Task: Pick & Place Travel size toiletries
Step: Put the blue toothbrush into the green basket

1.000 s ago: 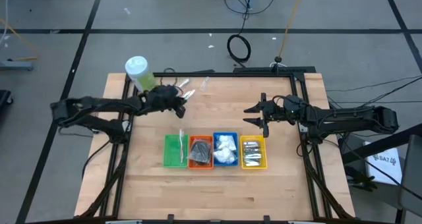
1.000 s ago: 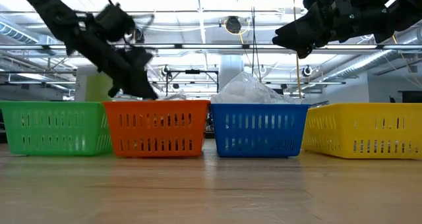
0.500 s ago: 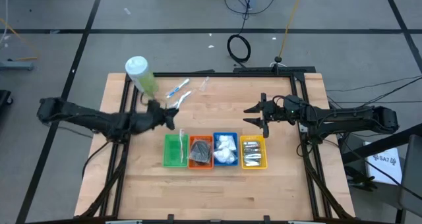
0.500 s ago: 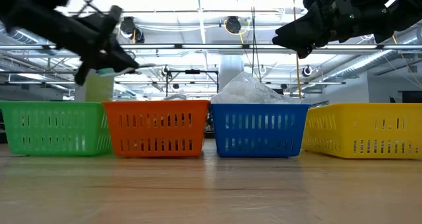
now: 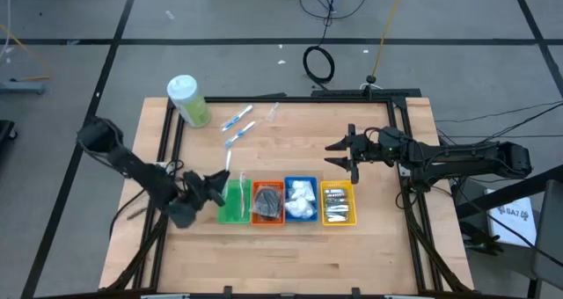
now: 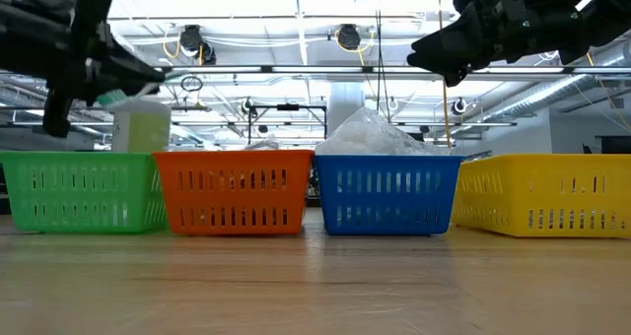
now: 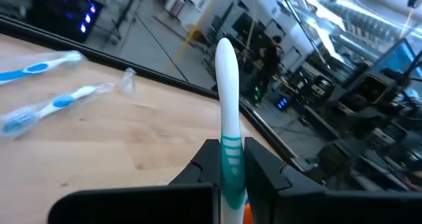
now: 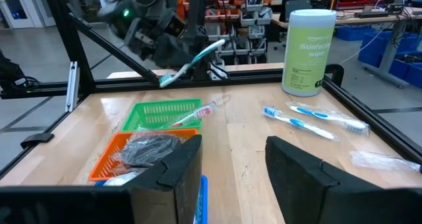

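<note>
item: left jaws (image 7: 231, 165) — pinched on a green-and-white toothbrush (image 7: 227, 105), long axis running crosswise to the fingers. you have it held above the green bin (image 5: 233, 202), near its left end; release looks like your next move.
item: right jaws (image 8: 231, 165) — spread, holding nothing, waiting above the worktop (image 5: 290, 255) behind the yellow bin (image 5: 338, 202).
item: two wrapped toothbrushes (image 5: 236, 127) — lying on the worktop beside the pale-green bottle (image 5: 188, 101), nearer your left arm.
</note>
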